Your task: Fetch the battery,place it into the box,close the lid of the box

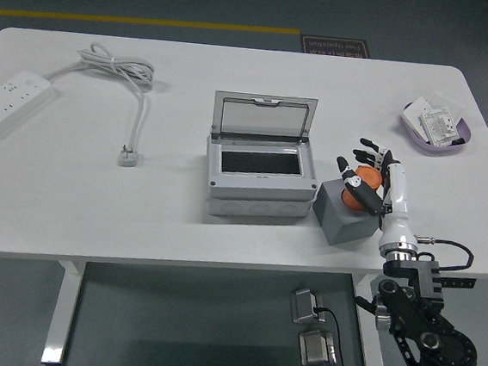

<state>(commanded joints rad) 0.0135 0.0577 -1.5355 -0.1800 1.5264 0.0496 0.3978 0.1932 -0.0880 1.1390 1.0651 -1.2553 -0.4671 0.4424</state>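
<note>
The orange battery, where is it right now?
In the head view, the orange battery sits in the right hand, atop the grey block right of the open box.

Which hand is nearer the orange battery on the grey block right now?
Right. The right hand is curled around the round orange battery on top of the grey block, beside the open grey box. The left hand is out of view.

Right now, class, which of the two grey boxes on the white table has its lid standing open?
The larger light grey box at the table's centre, its clear lid raised. The small dark grey block beside it has none.
</note>
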